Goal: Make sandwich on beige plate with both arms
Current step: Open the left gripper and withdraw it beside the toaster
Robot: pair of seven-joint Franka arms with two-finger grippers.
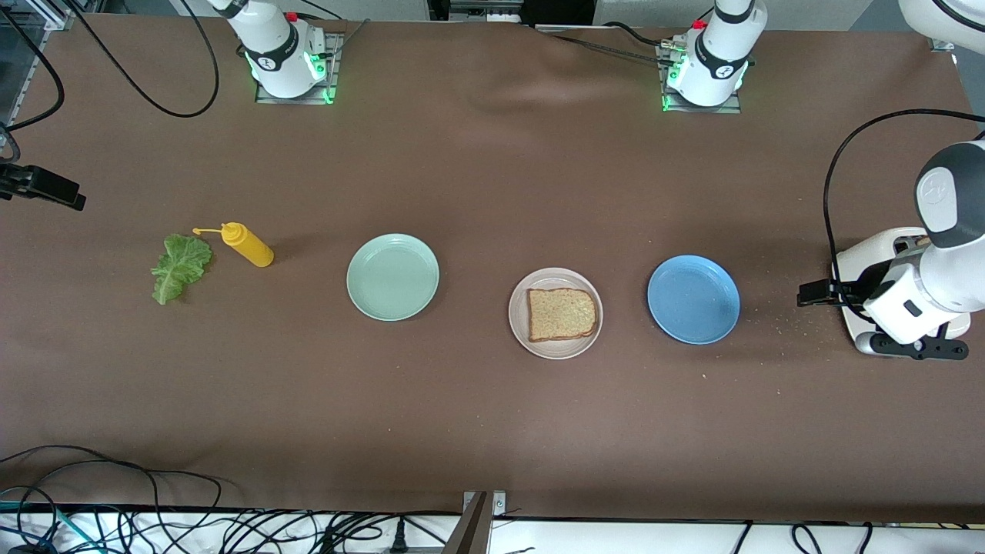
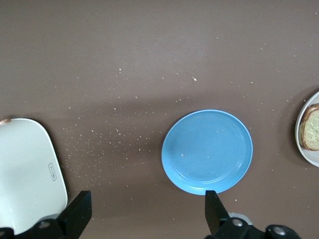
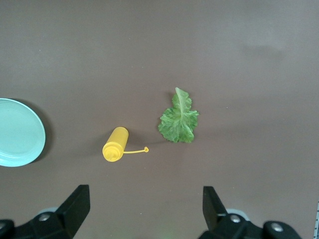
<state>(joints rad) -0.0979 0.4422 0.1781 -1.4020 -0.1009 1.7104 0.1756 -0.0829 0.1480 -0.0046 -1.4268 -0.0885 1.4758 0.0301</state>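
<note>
The beige plate lies mid-table with one slice of brown speckled bread flat on it; both show at the edge of the left wrist view, plate and bread. A green lettuce leaf lies on the cloth toward the right arm's end. My left gripper hangs open and empty, high over the cloth between the blue plate and a white board. My right gripper hangs open and empty, high over the cloth beside the lettuce.
A yellow squeeze bottle stands upright next to the lettuce. A mint-green plate and a blue plate flank the beige one. A white board lies at the left arm's end, crumbs beside it.
</note>
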